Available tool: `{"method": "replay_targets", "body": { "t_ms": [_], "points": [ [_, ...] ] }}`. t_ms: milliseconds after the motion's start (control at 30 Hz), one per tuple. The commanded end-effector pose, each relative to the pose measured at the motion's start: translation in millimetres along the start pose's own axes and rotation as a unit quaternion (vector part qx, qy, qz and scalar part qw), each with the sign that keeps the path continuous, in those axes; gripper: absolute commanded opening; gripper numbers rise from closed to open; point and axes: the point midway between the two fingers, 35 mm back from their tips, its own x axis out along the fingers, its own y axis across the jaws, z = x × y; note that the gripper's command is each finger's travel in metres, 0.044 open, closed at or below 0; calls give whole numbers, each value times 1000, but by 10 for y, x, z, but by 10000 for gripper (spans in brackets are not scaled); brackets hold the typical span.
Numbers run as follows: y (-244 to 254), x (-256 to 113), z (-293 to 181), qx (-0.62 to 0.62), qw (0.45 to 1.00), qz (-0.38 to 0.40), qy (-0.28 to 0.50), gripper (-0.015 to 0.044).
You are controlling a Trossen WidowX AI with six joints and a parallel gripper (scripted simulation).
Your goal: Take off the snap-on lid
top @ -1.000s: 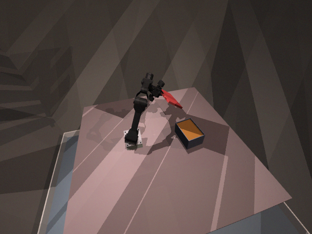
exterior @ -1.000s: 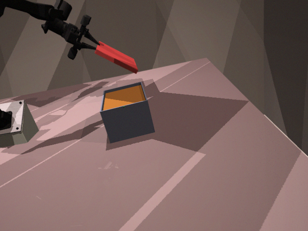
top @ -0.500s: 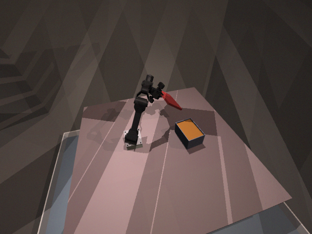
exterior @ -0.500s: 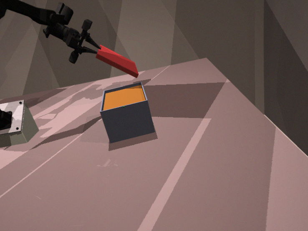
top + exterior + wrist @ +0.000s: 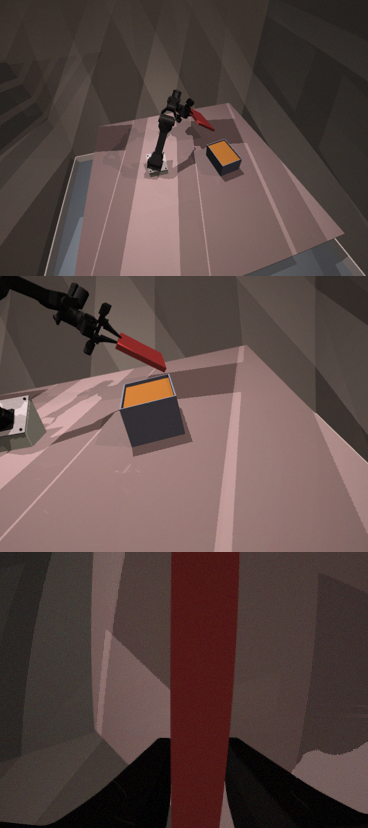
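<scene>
The red lid (image 5: pixel 202 119) (image 5: pixel 142 352) (image 5: pixel 204 652) is off the box, in the air, tilted with its far end lower than the end at my fingers. My gripper (image 5: pixel 190 111) (image 5: pixel 118 340) (image 5: pixel 197 749) is shut on the lid's near end, one finger on each side of it. The dark grey storage box (image 5: pixel 213 159) (image 5: pixel 153 423) stands upright on the table (image 5: pixel 154 231) (image 5: pixel 193 495), open at the top, with an orange inside showing. In the top view the lid and gripper are up and to the left of the box. The box does not show in the wrist view.
The arm's base plate (image 5: pixel 162 171) (image 5: pixel 23 409) stands on the table to the left of the box. The table's back edge lies behind the box, below the gripper and most of the lid in the exterior view. Bands of light and shadow cross the table and walls.
</scene>
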Motion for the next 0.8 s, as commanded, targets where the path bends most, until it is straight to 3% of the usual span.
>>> {"method": "replay_targets", "body": {
  "t_ms": [0, 767],
  "points": [
    [-19, 18, 7, -2, 1000, 3, -2, 0],
    [-159, 138, 9, -2, 1000, 3, -2, 0]
  ]
}}
